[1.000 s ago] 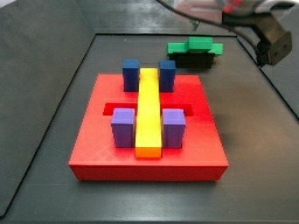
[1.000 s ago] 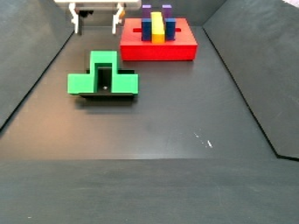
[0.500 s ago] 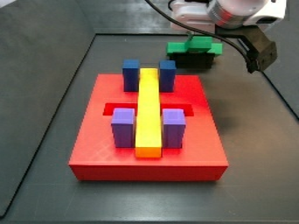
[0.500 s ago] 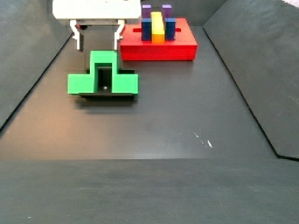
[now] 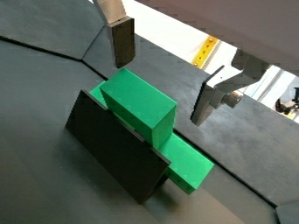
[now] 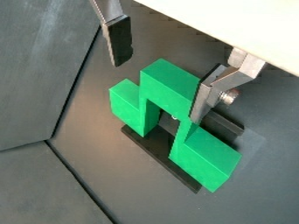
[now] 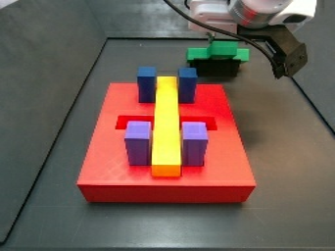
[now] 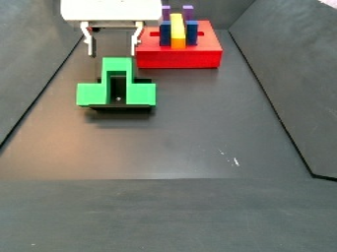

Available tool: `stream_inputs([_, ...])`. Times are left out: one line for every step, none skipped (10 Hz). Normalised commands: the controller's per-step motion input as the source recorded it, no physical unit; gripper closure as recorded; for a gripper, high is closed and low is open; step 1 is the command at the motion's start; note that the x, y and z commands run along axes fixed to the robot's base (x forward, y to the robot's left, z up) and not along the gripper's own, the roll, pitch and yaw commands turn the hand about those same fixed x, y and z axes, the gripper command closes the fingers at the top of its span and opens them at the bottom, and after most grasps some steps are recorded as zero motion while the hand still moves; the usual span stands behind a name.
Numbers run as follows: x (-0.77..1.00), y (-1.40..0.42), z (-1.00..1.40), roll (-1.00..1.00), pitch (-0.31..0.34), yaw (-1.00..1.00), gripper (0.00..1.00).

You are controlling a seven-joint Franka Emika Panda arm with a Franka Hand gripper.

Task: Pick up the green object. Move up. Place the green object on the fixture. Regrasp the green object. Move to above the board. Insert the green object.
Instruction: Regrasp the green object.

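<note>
We see end effector [image 8: 110, 39] moved down and sideways since earlier, wide open, empty, hovering above green piece [image 8: 116, 87]. Piece rests on fixture [image 6: 156, 144], near table's far edge behind board [image 7: 167, 147].

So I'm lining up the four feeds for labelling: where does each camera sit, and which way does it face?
Wrist views: both look down from the arm between the open gripper's fingers at the green object on the fixture.
Side view: near the board, facing the green object beyond; the gripper body shows above it.
Side view: opposite end, green object near, board far, jaws above it.
All share the green object.
</note>
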Motion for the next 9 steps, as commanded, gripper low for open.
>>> stream_inputs([0.00, 0.00, -0.33, 0.30, 0.000, 0.00, 0.00])
stream_inputs([-0.05, -0.02, -0.37, 0.25, -0.014, 0.00, 0.00])
stream_inputs([-0.05, 0.00, -0.29, 0.15, -0.031, 0.00, 0.00])
stream_inputs([0.00, 0.00, -0.20, 0.09, -0.031, 0.00, 0.00])
stream_inputs([0.00, 0.00, -0.09, 0.01, -0.017, 0.00, 0.00])
stream_inputs([0.00, 0.00, -0.05, 0.00, 0.000, 0.00, 0.00])
stream_inputs([0.00, 0.02, -0.16, 0.08, 0.000, 0.01, 0.00])
stream_inputs([0.01, 0.16, -0.13, 0.14, 0.000, 0.09, 0.00])
stream_inputs([0.05, 0.23, -0.15, 0.24, 0.000, 0.13, 0.00])
